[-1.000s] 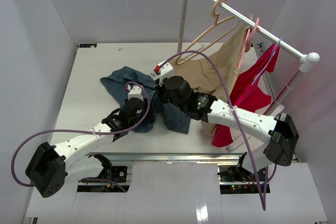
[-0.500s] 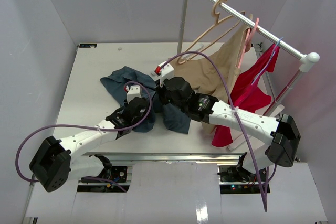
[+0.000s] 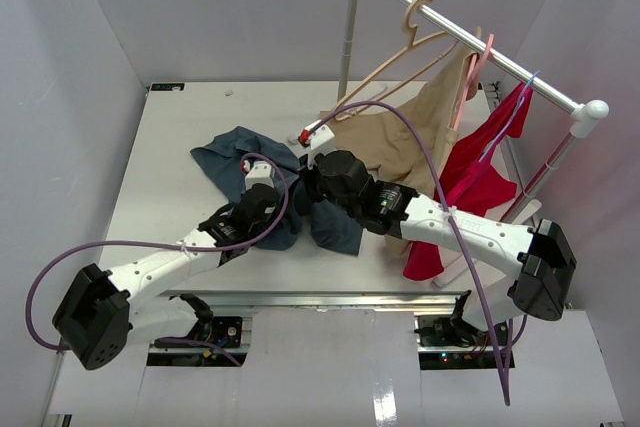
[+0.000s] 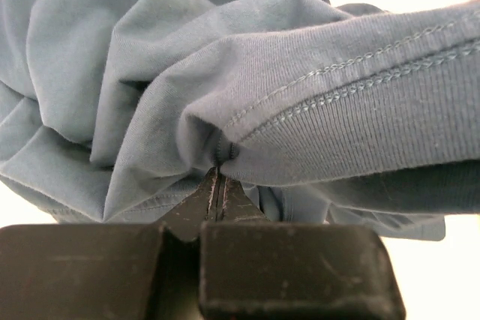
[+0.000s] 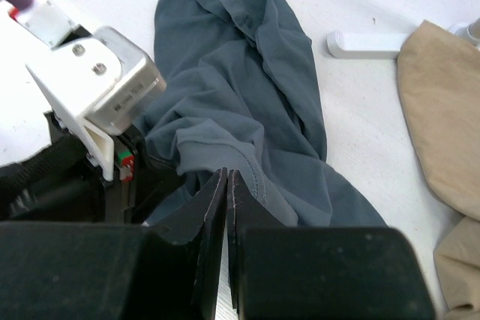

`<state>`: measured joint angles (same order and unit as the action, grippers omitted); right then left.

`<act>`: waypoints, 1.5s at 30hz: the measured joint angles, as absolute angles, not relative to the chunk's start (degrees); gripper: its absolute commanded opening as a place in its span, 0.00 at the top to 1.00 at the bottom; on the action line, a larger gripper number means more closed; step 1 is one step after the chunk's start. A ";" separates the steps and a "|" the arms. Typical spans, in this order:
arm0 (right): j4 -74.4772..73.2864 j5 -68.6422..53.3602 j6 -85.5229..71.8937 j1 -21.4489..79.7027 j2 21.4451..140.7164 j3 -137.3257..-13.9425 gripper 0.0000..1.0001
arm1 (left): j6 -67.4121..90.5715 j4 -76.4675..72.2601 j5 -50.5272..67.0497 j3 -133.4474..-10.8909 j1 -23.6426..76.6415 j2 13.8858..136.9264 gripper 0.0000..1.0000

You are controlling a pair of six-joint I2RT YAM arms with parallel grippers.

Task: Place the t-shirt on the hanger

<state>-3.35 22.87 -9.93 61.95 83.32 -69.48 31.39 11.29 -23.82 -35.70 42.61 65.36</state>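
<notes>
Count taken across all views.

Garments: three. One blue t-shirt (image 3: 225,157), one tan garment (image 3: 400,137), one red garment (image 3: 480,172).

Hangers: three. One beige hanger (image 3: 420,17), one pink hanger (image 3: 478,62), one blue hanger (image 3: 520,102).

Clothes rails: one (image 3: 500,57).

Tables: one (image 3: 180,117).

Robot arms: two, a left arm (image 3: 160,267) and a right arm (image 3: 470,232).

Grippers: two, a left gripper (image 4: 217,185) and a right gripper (image 5: 226,185).

Purple cables: two, one per arm, a left cable (image 3: 60,267) and a right cable (image 3: 430,162).

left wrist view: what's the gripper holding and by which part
The left gripper pinches the t-shirt at a bunched fold beside a stitched hem.
</notes>
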 measured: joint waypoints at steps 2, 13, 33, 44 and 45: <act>-2.97 23.29 -10.06 61.72 82.91 -68.27 0.92 | 31.92 13.53 -23.37 -36.55 42.61 64.88 1.00; -2.36 23.93 -10.56 59.48 82.63 -64.82 0.92 | 35.17 22.92 -26.54 -38.82 42.61 52.97 1.00; -1.02 21.04 -10.41 60.43 83.61 -64.81 0.92 | 42.67 27.66 -31.20 -34.11 42.61 49.74 0.36; -1.26 21.12 -10.39 62.02 86.48 -67.21 0.92 | 36.80 20.79 -24.61 -32.95 42.61 54.30 0.30; -1.22 21.16 -10.41 62.04 86.48 -67.42 0.92 | 36.51 20.18 -24.43 -32.93 42.68 55.61 0.30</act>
